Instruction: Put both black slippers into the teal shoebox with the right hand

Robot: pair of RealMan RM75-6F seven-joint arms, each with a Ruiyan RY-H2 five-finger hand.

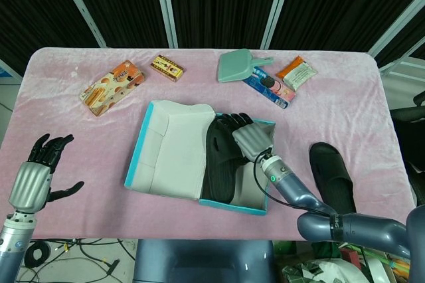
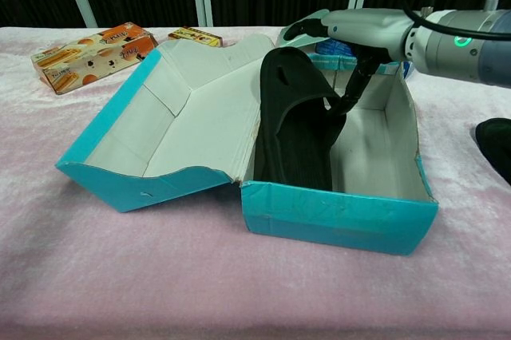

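Note:
The teal shoebox (image 1: 232,202) (image 2: 335,216) stands open at mid-table, its white-lined lid (image 1: 172,147) (image 2: 172,108) folded out to the left. One black slipper (image 1: 219,163) (image 2: 295,136) lies inside, leaning against the box's left side. My right hand (image 1: 249,138) (image 2: 363,30) hovers over the back of the box with fingers spread; one dark finger (image 2: 353,92) hangs down beside the slipper's right edge. The other black slipper (image 1: 332,175) (image 2: 497,144) lies on the cloth right of the box. My left hand (image 1: 40,170) hangs open, holding nothing, above the table's left front.
Along the back of the pink cloth lie an orange snack box (image 1: 111,87) (image 2: 88,53), a small brown box (image 1: 167,67) (image 2: 196,35), a teal dustpan (image 1: 239,66), a blue cookie pack (image 1: 269,87) and an orange packet (image 1: 296,72).

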